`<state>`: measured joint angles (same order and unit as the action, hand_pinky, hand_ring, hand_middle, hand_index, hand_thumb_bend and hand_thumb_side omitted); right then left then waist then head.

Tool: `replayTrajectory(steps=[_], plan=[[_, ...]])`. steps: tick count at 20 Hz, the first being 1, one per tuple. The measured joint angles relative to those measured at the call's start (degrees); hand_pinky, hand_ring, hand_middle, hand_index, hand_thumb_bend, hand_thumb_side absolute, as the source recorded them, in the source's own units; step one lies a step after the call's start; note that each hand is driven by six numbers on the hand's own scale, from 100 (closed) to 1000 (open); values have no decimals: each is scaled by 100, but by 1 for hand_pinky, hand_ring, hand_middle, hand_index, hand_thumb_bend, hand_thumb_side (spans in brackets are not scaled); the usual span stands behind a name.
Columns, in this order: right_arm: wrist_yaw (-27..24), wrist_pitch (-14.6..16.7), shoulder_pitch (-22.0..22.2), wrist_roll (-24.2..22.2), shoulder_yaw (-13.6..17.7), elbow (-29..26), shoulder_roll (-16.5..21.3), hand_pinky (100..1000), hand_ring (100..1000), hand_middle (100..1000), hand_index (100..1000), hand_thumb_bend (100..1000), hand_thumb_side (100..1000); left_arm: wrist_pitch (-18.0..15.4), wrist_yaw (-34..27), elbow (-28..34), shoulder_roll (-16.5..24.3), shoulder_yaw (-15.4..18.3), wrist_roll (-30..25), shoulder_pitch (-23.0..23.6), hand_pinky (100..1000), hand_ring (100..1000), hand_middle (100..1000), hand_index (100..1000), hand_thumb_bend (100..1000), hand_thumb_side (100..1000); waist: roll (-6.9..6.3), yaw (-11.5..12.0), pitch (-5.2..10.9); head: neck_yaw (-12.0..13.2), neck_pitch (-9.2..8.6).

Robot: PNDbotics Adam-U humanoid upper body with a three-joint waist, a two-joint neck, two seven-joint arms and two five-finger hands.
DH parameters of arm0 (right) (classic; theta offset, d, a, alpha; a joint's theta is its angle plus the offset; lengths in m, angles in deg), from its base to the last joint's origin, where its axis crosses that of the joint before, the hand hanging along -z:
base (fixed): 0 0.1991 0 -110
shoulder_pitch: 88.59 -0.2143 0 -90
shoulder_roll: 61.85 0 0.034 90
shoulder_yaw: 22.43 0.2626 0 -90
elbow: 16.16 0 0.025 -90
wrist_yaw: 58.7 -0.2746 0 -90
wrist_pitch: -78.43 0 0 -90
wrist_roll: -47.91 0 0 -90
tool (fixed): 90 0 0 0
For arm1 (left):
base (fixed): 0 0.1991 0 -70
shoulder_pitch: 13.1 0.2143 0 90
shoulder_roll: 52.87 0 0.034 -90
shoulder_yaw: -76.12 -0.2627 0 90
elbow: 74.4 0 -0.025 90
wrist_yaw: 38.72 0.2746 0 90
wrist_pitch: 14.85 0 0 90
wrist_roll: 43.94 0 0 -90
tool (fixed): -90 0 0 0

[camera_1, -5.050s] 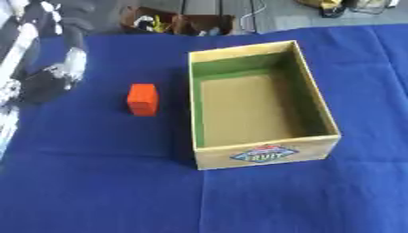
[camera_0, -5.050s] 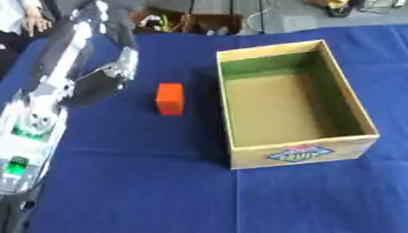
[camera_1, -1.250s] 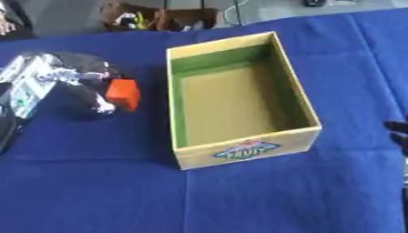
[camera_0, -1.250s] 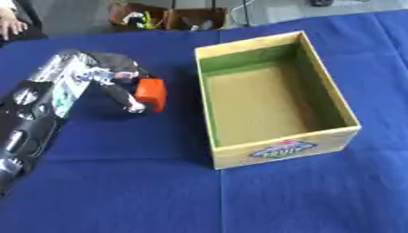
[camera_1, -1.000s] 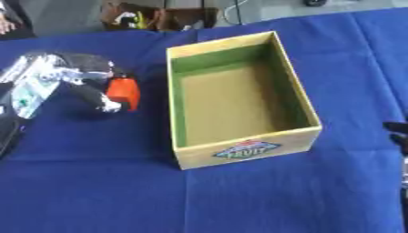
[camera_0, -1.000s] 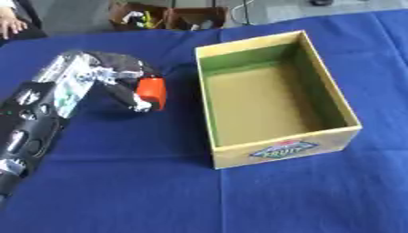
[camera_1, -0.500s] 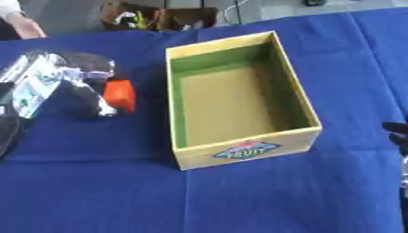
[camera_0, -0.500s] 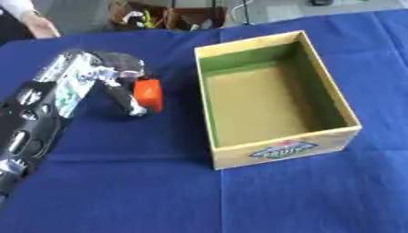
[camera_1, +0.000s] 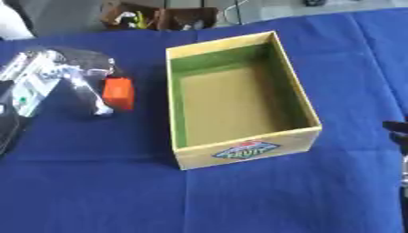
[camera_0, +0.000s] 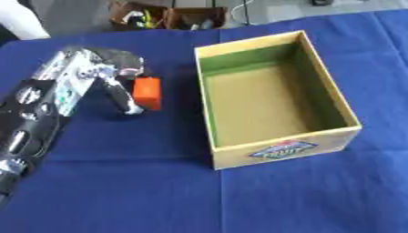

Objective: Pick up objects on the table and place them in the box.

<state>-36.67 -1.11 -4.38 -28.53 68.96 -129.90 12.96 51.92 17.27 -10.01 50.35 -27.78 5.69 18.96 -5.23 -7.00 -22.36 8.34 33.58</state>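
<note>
Left eye view showed the left hand (camera_0: pixel 111 84) in the upper left of the frame, reaching in from the lower left edge, its fingers (camera_0: pixel 125 98) bent down against the left side of the orange block (camera_0: pixel 146 92). A dark part of the hand sat at the block's upper left corner, so the hand looked to be closing round the block, though whether it truly pinched it could not be told. The block stood on the blue cloth (camera_0: pixel 159 191), just left of the box (camera_0: pixel 279 152) and apart from its wall. The right hand (camera_1: pixel 396 129) showed only as a dark sliver at the right edge of the right eye view; its fingers could not be made out.

By these pictures the task was barely begun: the block was not yet lifted and nothing had been placed. The wooden box, with a fruit label (camera_1: pixel 242 149) on its near wall and green inner sides, filled the middle of the frame and held nothing. Only this one block was seen waiting on the cloth.
</note>
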Motion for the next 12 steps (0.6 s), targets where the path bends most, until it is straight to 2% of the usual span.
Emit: replayTrajectory(steps=[2, 3, 4, 12], plan=[[0, 0, 6, 0, 0, 0, 0, 819, 957, 680, 934, 100, 977, -27, 3, 84, 2, 2, 27, 0, 238, 445, 402, 625, 100, 244, 0, 11, 9, -3, 0], [-1, 0, 8, 0, 0, 0, 0, 819, 957, 680, 934, 100, 977, -31, 1, 131, 3, 3, 31, -1, 233, 442, 399, 622, 100, 375, 0, 22, 13, -7, 1], [-2, -1, 9, -1, 0, 0, 0, 819, 957, 680, 934, 100, 977, -31, -6, 177, 6, 4, 31, -1, 231, 440, 397, 620, 100, 244, -1, 32, 17, -15, 1], [-39, -13, 30, -12, 1, 0, 4, 820, 957, 682, 935, 100, 977, 72, -226, 510, 42, 97, -72, -19, 199, 416, 377, 602, 100, 244, -4, 64, 113, -45, 9]])
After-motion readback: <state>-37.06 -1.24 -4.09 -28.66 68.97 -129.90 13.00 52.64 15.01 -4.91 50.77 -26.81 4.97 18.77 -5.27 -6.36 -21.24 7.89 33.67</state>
